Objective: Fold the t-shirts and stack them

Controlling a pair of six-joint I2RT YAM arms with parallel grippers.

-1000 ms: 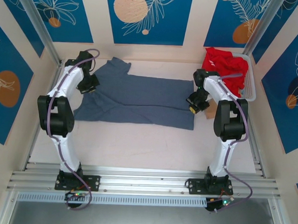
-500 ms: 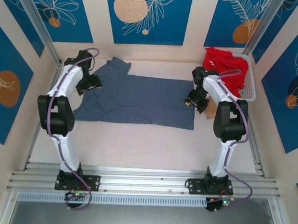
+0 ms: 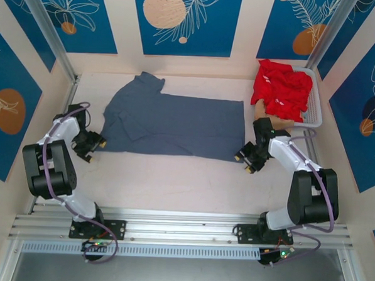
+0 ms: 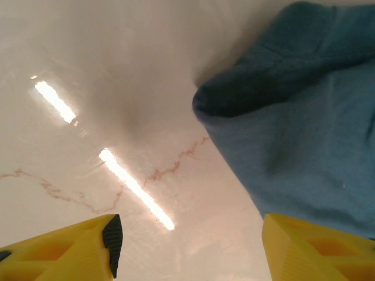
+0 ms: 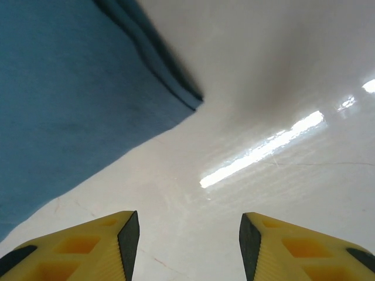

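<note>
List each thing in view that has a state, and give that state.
blue-grey t-shirt: laid flat on the table, layered at its near right corner, held by neither gripper.
red t-shirts: crumpled in a heap, unfolded.
white basket: upright, holding the red t-shirts.
left gripper: open, empty, beside the shirt's near left corner.
right gripper: open, empty, beside the shirt's near right corner.

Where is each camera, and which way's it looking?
Top external: high behind the bases, looking down at the table, blue-grey t-shirt and red t-shirts; left arm and right arm show.
Left wrist: on the left arm, facing the table; the open left gripper shows.
Right wrist: on the right arm, facing the table; the open right gripper shows.
Shared: all three see the blue-grey t-shirt.
</note>
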